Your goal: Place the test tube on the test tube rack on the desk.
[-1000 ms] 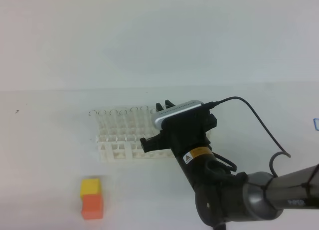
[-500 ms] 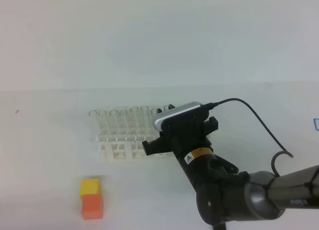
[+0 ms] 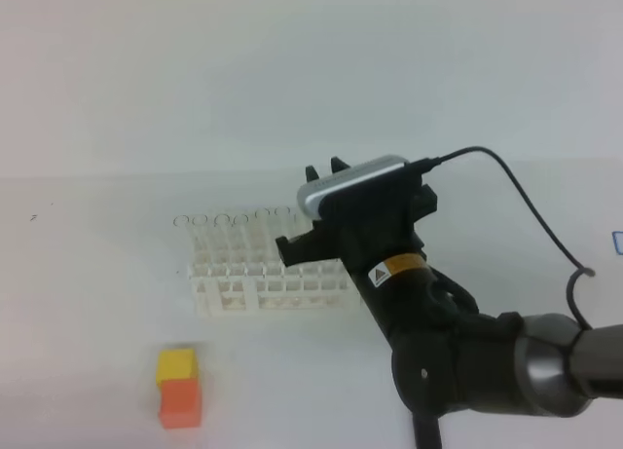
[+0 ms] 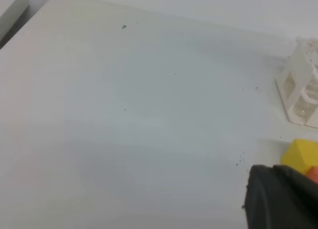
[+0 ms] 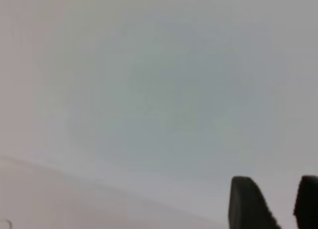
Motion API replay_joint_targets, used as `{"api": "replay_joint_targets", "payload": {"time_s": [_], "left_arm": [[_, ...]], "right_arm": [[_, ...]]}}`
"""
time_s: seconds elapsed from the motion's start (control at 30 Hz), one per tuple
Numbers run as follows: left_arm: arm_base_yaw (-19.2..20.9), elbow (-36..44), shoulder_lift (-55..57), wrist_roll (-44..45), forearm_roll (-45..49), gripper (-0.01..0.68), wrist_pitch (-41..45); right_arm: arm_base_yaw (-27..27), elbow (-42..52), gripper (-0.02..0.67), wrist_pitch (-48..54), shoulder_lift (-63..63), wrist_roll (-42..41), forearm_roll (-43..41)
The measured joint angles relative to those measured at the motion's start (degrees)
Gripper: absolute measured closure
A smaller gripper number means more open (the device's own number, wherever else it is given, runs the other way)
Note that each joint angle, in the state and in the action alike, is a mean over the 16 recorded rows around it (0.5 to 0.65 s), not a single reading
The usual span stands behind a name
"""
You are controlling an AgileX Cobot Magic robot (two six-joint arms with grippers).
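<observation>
The right claw (image 3: 325, 168), whose fingertips are seen apart with nothing between them, has been raised above the right end of the test tube rack (image 3: 263, 264) at frame centre on the desk (image 3: 97, 303), so the tube is judged already released there.

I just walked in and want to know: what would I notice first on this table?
The big black robot arm in the front right, its right gripper held up above the white test tube rack in the middle of the desk. Next, the bright yellow-and-orange block standing near the front left, apart from the rack.
</observation>
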Motion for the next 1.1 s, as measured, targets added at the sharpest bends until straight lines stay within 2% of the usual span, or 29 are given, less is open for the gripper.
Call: {"api": "replay_joint_targets", "payload": {"time_s": [0.17, 0.47, 0.67, 0.83, 1.1], "left_arm": [[0.0, 0.0, 0.0, 0.0, 0.0, 0.673, 0.0], [0.0, 0.0, 0.0, 0.0, 0.0, 0.673, 0.0], [0.0, 0.0, 0.0, 0.0, 0.0, 0.673, 0.0], [0.0, 0.0, 0.0, 0.0, 0.0, 0.673, 0.0], [0.0, 0.0, 0.0, 0.0, 0.0, 0.673, 0.0]], "right_arm": [[0.0, -0.2, 0.443, 0.7, -4.6, -3.0, -0.1], [0.0, -0.3, 0.562, 3.5, -19.4, -12.6, -1.7], [0.0, -0.3, 0.633, 7.8, -30.2, -18.9, -7.3], [-0.1, -0.3, 0.648, 14.4, -37.3, -22.2, -14.3], [-0.6, 0.2, 0.650, 32.6, -46.5, -23.1, -23.9]]}}
